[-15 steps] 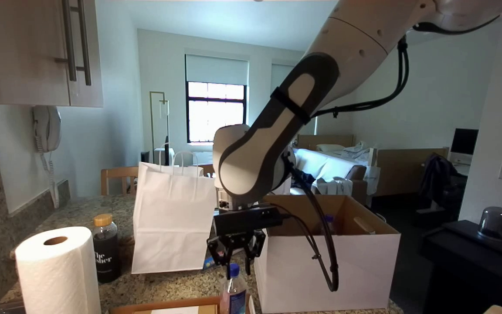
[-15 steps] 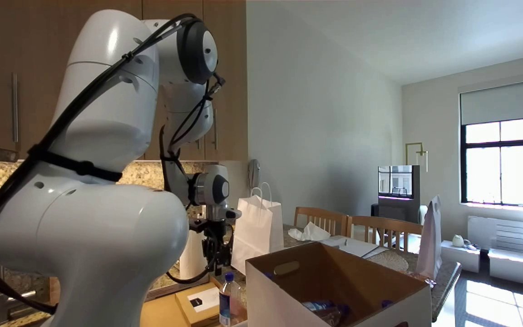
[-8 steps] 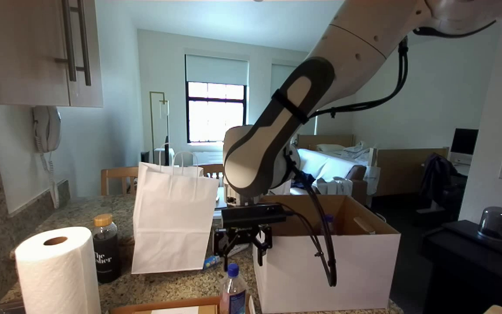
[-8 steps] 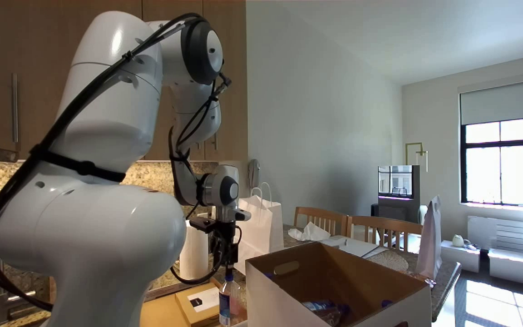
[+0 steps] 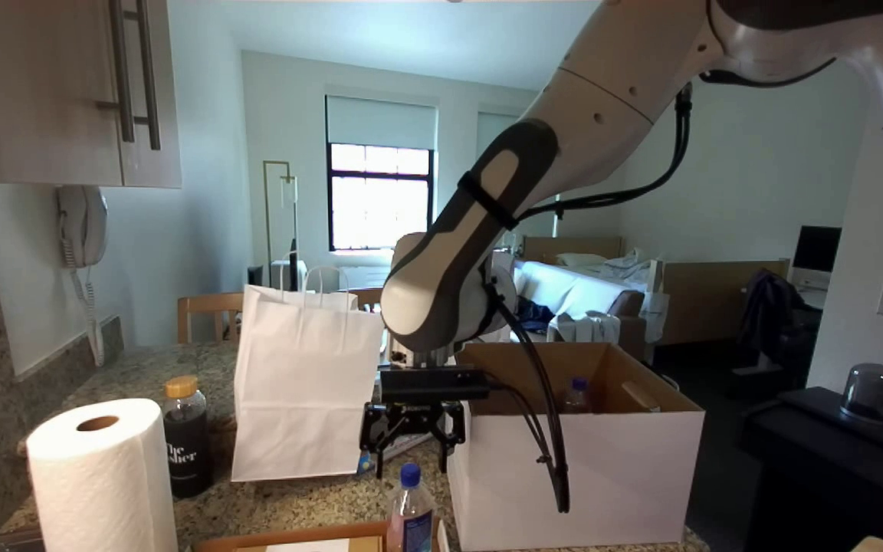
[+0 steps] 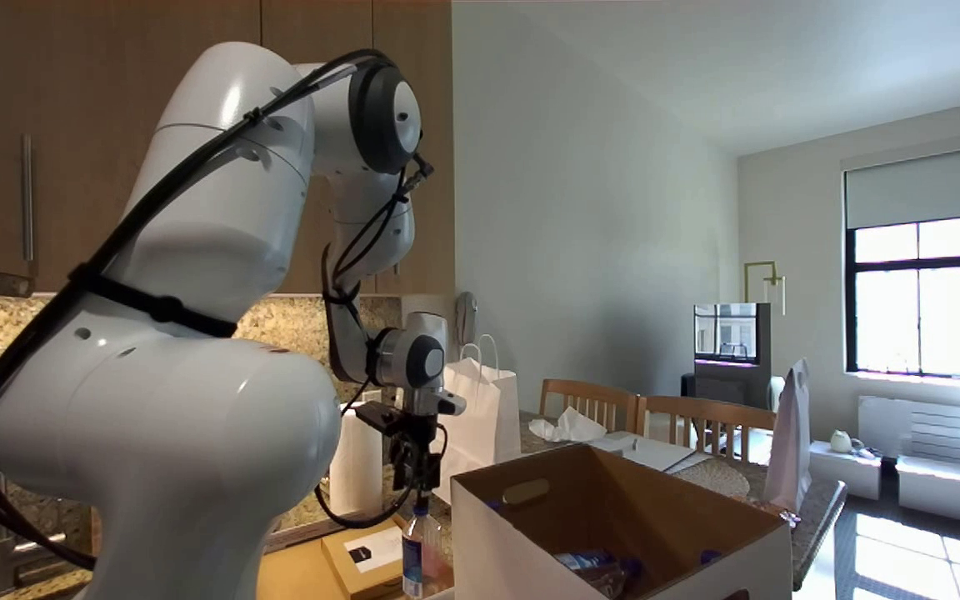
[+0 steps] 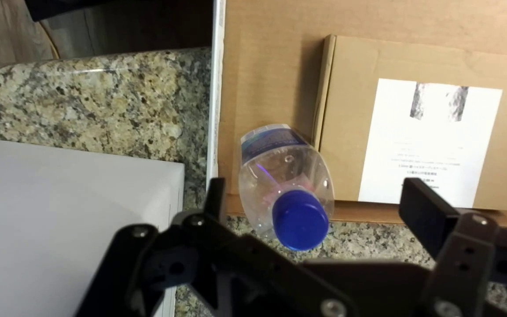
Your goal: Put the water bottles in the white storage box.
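Partly legible "The …sher" dark bottle [image 5: 185, 438], blue-labelled water bottle [image 7: 282, 180]

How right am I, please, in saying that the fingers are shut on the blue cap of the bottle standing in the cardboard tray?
Not quite: the fingers are open, with a gap on either side of the blue cap, as the wrist view shows. The bottle does stand in the cardboard tray.

The white storage box [image 6: 492, 550] is cut off by the lower edge of an exterior view, and the water bottles [image 6: 584, 560] inside it are partly hidden by its walls. Just beside it, the standing water bottle [image 5: 411, 510] is cut off likewise. Farther from it, small text on the carton label [image 7: 431, 145] is blurred.
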